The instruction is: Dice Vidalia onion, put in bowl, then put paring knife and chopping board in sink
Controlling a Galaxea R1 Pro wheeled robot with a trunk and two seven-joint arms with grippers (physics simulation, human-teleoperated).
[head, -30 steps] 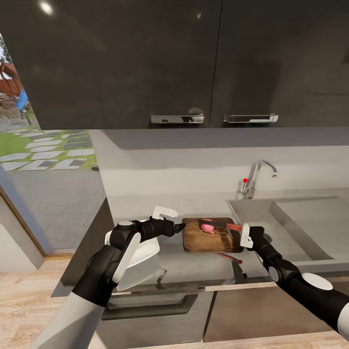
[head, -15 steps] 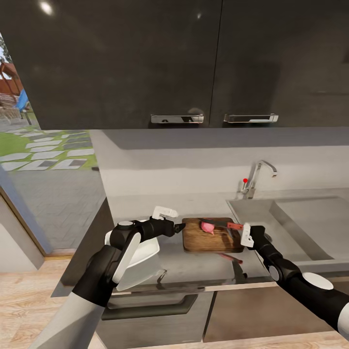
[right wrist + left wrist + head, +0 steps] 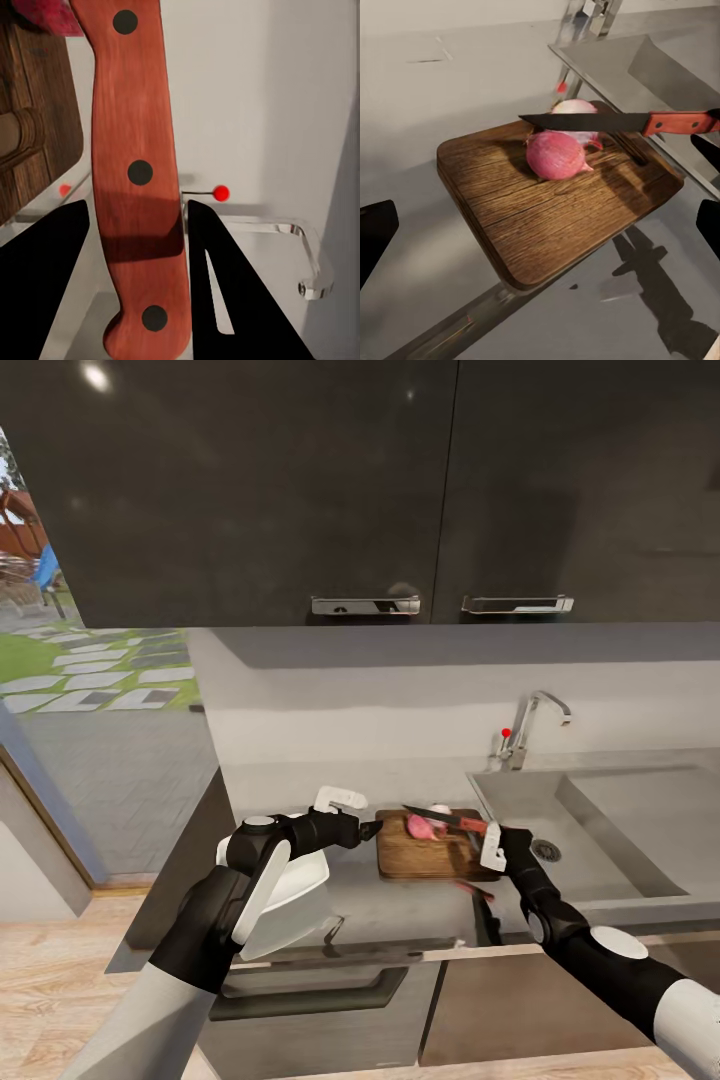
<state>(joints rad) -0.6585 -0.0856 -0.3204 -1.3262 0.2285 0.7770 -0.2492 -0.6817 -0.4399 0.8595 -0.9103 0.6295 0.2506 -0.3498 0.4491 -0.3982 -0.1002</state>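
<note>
The dark wooden chopping board (image 3: 425, 854) (image 3: 547, 217) lies on the grey countertop (image 3: 400, 905), just left of the sink (image 3: 610, 830). On it sits the pink Vidalia onion (image 3: 419, 827) (image 3: 555, 155), with a paler part (image 3: 575, 107) behind it. The paring knife (image 3: 445, 819) (image 3: 592, 120) stretches across the onion, blade pointing left. My right gripper (image 3: 487, 838) (image 3: 136, 210) is shut on its red-orange handle (image 3: 131, 135). My left gripper (image 3: 366, 827) (image 3: 540, 225) hangs open at the board's left edge. The white bowl (image 3: 300, 880) sits partly hidden under my left arm.
The chrome tap (image 3: 530, 725) with its red knob (image 3: 506, 733) stands behind the sink's left corner. Glossy black upper cabinets (image 3: 400, 490) hang overhead. The countertop ends on the left by an open doorway to a paved yard (image 3: 100, 680).
My right arm has pushed left and away, shifting the knife, already across the onion, slightly left. A pale part of the onion now shows behind the blade. The left arm is unmoved.
</note>
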